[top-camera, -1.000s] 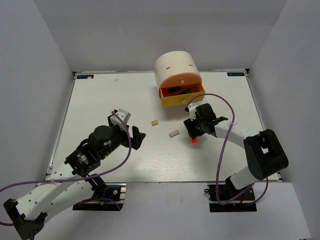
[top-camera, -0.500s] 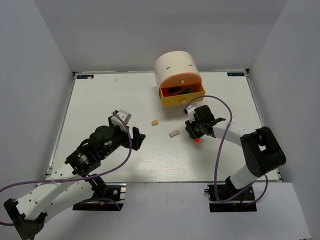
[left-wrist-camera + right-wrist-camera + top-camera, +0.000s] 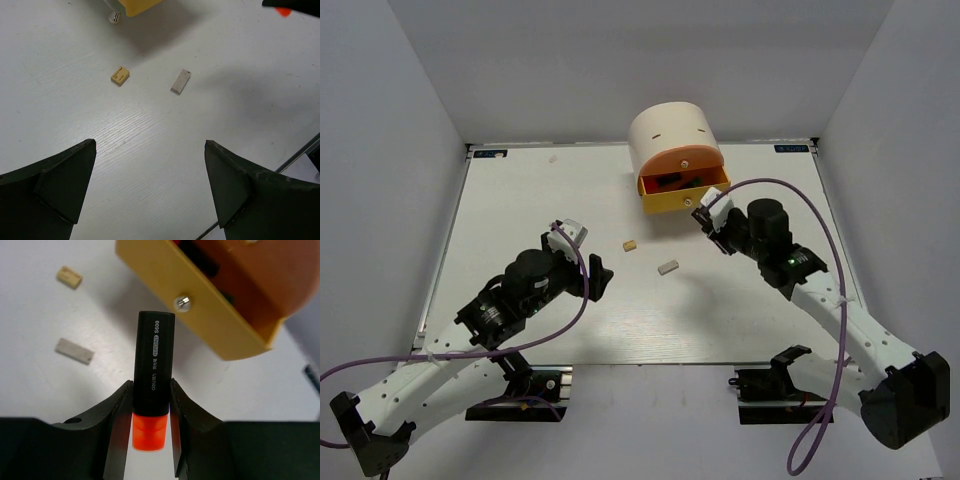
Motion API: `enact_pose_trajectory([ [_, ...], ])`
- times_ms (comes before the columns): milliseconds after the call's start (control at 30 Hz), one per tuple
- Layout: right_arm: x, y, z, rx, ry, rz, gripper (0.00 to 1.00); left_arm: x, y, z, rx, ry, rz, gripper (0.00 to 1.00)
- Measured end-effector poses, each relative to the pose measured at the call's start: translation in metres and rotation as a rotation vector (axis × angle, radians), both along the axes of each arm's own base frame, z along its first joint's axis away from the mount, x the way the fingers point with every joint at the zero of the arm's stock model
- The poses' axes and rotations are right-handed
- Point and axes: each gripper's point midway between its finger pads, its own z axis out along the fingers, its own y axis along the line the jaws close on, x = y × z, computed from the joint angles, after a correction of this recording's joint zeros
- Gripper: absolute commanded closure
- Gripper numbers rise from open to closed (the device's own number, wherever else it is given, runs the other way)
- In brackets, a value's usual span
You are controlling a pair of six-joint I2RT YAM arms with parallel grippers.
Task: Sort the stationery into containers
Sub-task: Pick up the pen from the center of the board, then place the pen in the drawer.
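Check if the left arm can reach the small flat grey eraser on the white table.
Probably yes. The left gripper is open and empty, the grey eraser lies on bare tabletop ahead of it, apart from the tan eraser, and the right gripper is off by the open yellow drawer.

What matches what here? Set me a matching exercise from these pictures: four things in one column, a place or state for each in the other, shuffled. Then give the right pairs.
Things
1. orange-tipped highlighter
2. tan eraser
3. yellow drawer
4. left gripper

Places or states
A. pulled out of the organiser
B. open and empty above the table
C. clamped in the right gripper
D. lying loose on the table near the grey eraser

Pairs: 1-C, 2-D, 3-A, 4-B
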Motion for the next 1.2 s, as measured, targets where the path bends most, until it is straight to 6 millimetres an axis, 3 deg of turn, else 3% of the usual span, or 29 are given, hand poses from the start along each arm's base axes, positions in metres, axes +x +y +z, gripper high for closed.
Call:
enact_pose_trajectory([
  [133,0.02,-0.005,0.037,-0.082,-0.212,0.033,0.84,0.0,0.0,0.0,0.001,0.001,0.0,0.01],
  [333,0.05,0.003,0.064,-0.221,-0.405,0.117,0.91,0.0,0.0,-0.001,0.002,0.001,0.0,0.01],
  [533,0.087,0.022,0.095,-0.347,-0.569,0.205,0.91,0.0,0.0,-0.001,0.003,0.002,0.0,0.01],
  [800,0.125,0.047,0.093,-0.423,-0.59,0.286,0.82,0.0,0.0,-0.001,0.005,0.001,-0.001,0.01],
  [1033,0.134,0.052,0.055,-0.455,-0.496,0.324,0.75,0.0,0.0,-0.001,0.005,0.001,-0.001,0.01],
  [1200,0.135,0.053,0.039,-0.464,-0.453,0.337,0.62,0.001,0.0,-0.002,0.01,0.003,-0.001,0.01],
])
